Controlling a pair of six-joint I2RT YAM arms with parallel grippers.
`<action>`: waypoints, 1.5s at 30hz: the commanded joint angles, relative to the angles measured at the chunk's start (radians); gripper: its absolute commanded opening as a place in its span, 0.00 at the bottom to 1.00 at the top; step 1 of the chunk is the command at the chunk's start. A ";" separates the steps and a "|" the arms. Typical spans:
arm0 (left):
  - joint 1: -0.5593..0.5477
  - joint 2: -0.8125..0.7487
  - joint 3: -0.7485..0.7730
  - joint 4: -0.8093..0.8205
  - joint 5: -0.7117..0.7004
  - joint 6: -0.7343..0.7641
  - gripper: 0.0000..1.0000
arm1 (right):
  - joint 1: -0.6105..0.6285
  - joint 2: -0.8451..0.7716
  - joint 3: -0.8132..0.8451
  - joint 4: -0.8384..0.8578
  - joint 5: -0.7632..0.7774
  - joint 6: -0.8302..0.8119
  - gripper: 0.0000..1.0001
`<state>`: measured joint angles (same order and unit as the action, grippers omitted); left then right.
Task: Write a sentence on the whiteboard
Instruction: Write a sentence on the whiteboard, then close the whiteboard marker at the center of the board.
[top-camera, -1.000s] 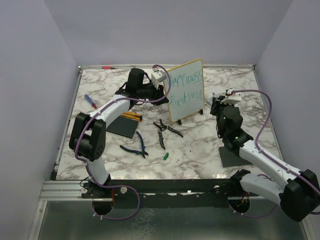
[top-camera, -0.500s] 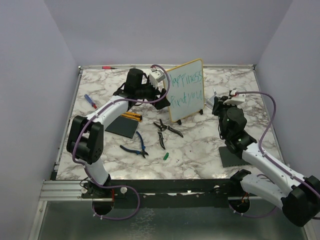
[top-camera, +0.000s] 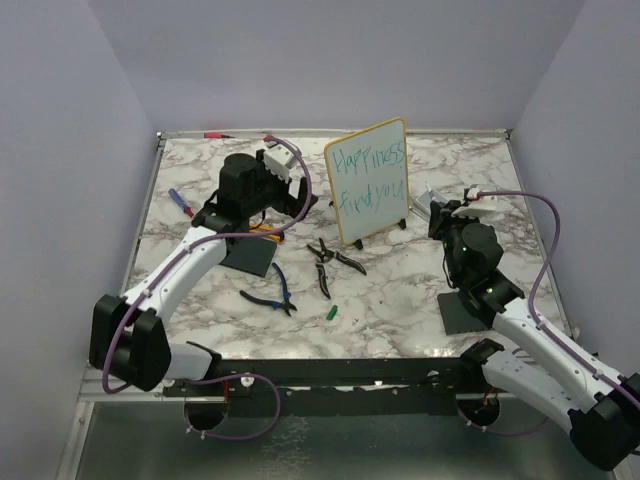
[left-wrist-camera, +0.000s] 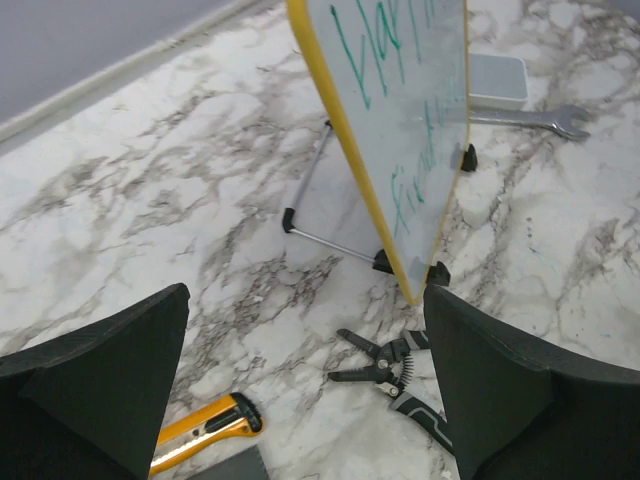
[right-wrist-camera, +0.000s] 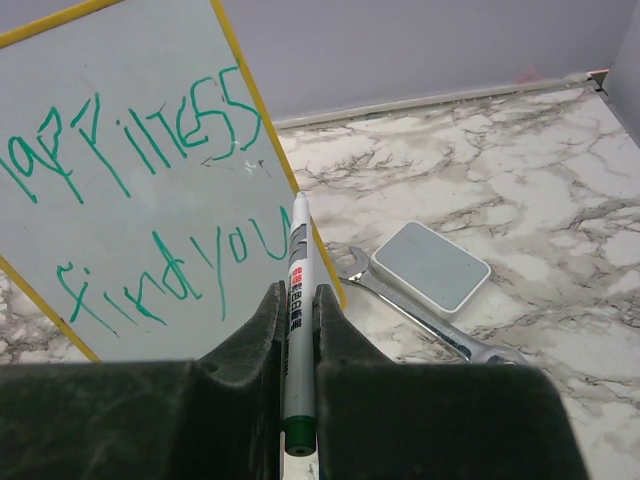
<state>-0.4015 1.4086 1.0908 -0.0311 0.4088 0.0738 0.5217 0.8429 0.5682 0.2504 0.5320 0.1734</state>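
The whiteboard (top-camera: 368, 180) stands upright at the back middle of the table, yellow-rimmed, on little black feet. The sentence (top-camera: 370, 178) is on it in teal-green, in two lines. My left gripper (top-camera: 296, 203) hangs open a short way left of the board, with nothing between its fingers (left-wrist-camera: 110, 370). In the left wrist view the whiteboard (left-wrist-camera: 400, 130) shows edge-on ahead, clear of the jaws. My right gripper (right-wrist-camera: 297, 295) is shut on a white marker (right-wrist-camera: 299, 250), whose tip points at the whiteboard (right-wrist-camera: 130, 200) near its right rim, beside the sentence (right-wrist-camera: 150, 200).
Black wire strippers (top-camera: 335, 255) lie in front of the board and a yellow utility knife to its left. Blue-handled pliers (top-camera: 272, 290) and a green cap (top-camera: 331, 312) lie nearer. Dark grey pads (top-camera: 245, 255) (top-camera: 465, 312) sit on each side. A wrench (right-wrist-camera: 430, 320) and a grey box (right-wrist-camera: 430, 267) lie right of the board.
My left gripper has opened wide and drawn back to the left, away from the whiteboard's left edge. My right arm has eased slightly back with the marker.
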 joint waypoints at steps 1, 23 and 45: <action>-0.006 -0.183 -0.102 0.100 -0.262 -0.101 0.99 | -0.003 -0.024 -0.022 -0.054 -0.035 0.034 0.01; -0.495 -0.403 -0.413 -0.247 -0.607 -0.567 0.90 | -0.016 -0.174 -0.051 -0.460 -0.368 0.317 0.01; -0.659 -0.326 -0.590 0.027 -0.630 -0.708 0.87 | -0.341 0.195 -0.149 0.189 -0.556 0.300 0.01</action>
<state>-1.0607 1.0744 0.5117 -0.0364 -0.1963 -0.6289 0.2050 0.9836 0.4191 0.2573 0.0849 0.4820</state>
